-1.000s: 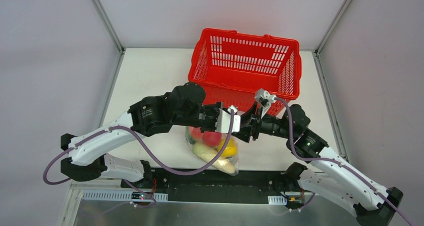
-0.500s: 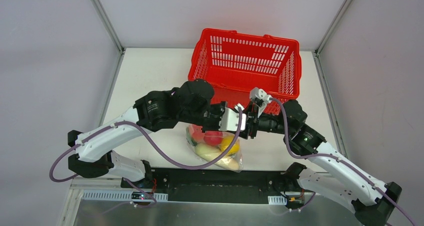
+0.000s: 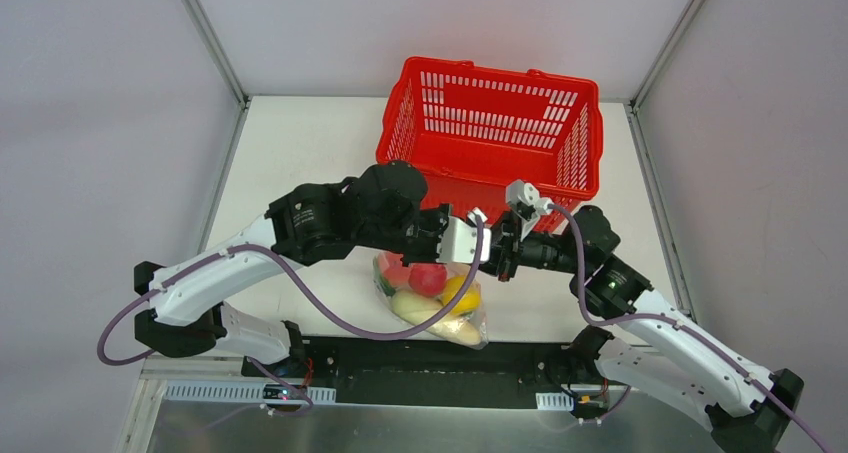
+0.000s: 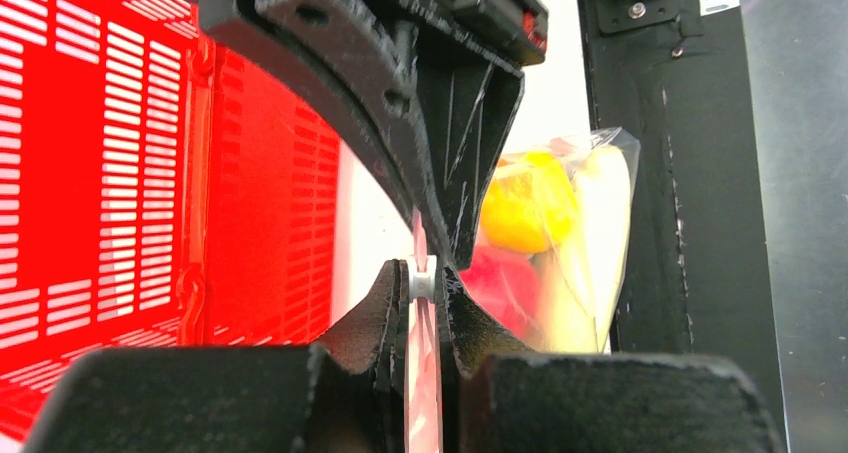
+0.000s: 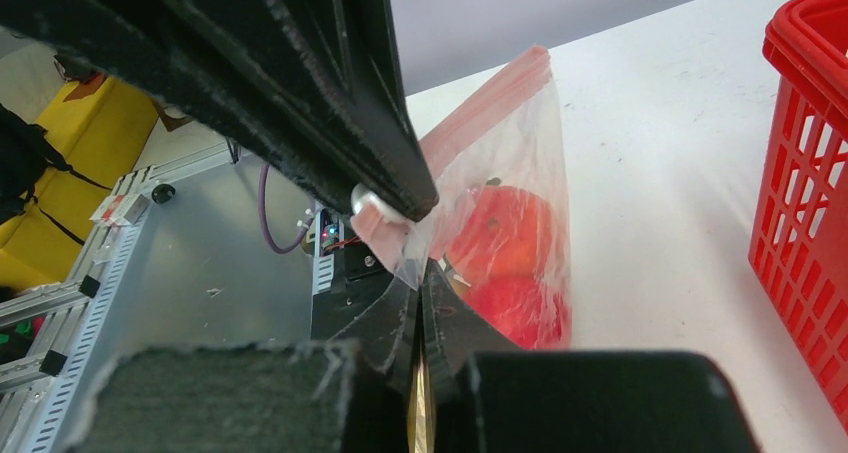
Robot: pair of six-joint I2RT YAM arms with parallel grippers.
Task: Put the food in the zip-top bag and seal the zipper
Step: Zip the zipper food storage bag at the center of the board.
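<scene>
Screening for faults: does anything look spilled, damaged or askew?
Nothing stands out. The food is inside the zip-top bag, the left gripper and right gripper pinch its zipper, and the red basket stands upright.

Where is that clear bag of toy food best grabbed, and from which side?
Probably by the zipper along its mouth, pinched across its flat faces from the ends: it is a thin band, while the bag below bulges with round food.

Red basket (image 3: 490, 123) on white table (image 3: 300, 148)
</scene>
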